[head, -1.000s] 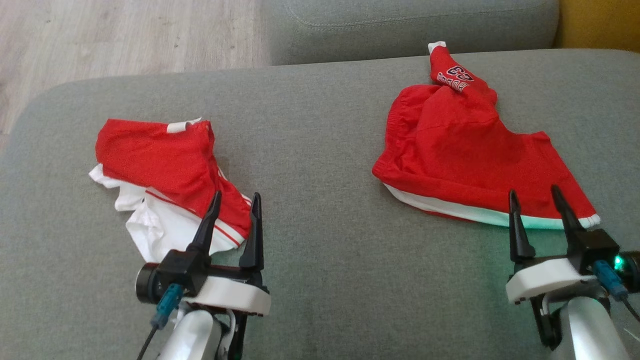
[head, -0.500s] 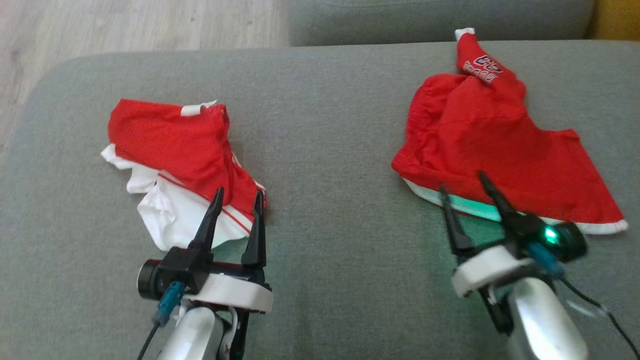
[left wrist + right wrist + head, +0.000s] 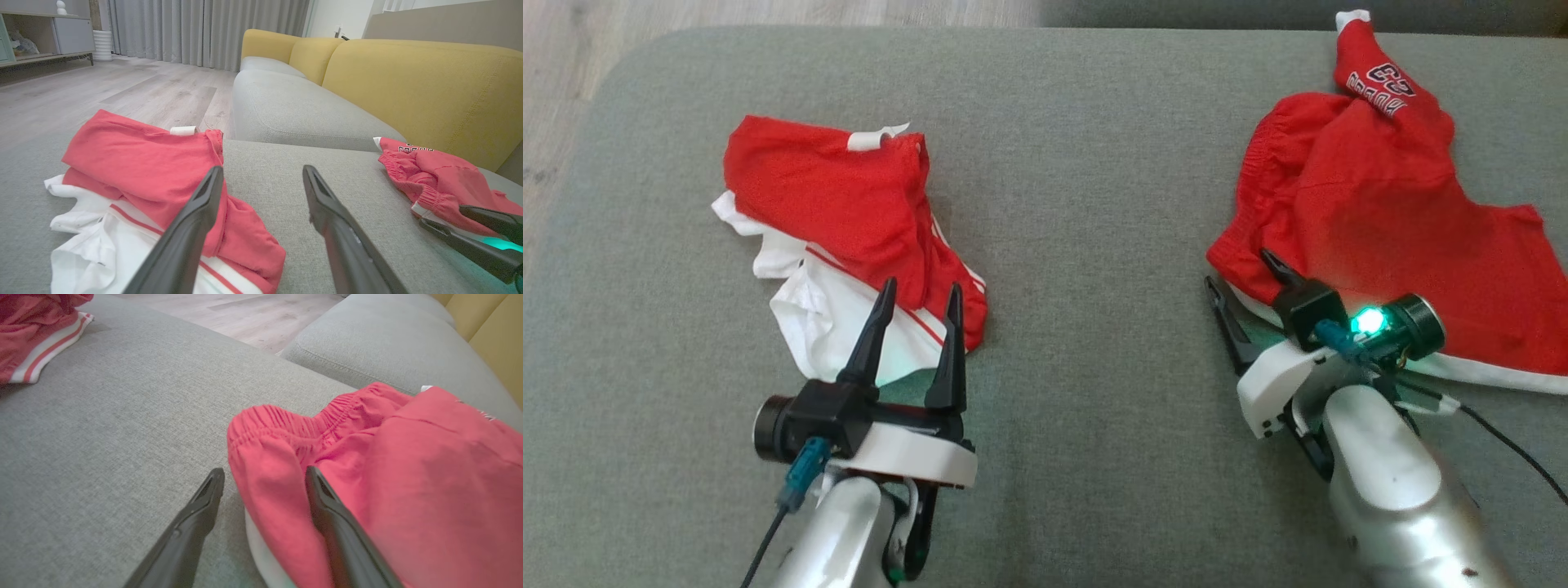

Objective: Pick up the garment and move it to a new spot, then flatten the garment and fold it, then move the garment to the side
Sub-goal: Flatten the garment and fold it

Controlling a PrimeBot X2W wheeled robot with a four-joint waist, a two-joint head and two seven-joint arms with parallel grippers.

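Right wrist view: crumpled red fabric shorts (image 3: 408, 477), elastic-waist corner lying between wide-spread right gripper (image 3: 264, 472) fingers.

Grey cushion (image 3: 1078, 163) below me, woven fabric, rounded corner at my far left. Two things are lying on it. To my left there's a red and white garment (image 3: 849, 204), bunched up: red layer on top, white layer with red stripes spilling out toward me. To my right are the red shorts (image 3: 1380, 212), crumpled, with the gathered waistband facing the middle, a white hem along the near edge, and one end with dark lettering pointing to the far edge. Bare grey fabric runs between them, and they're well apart.
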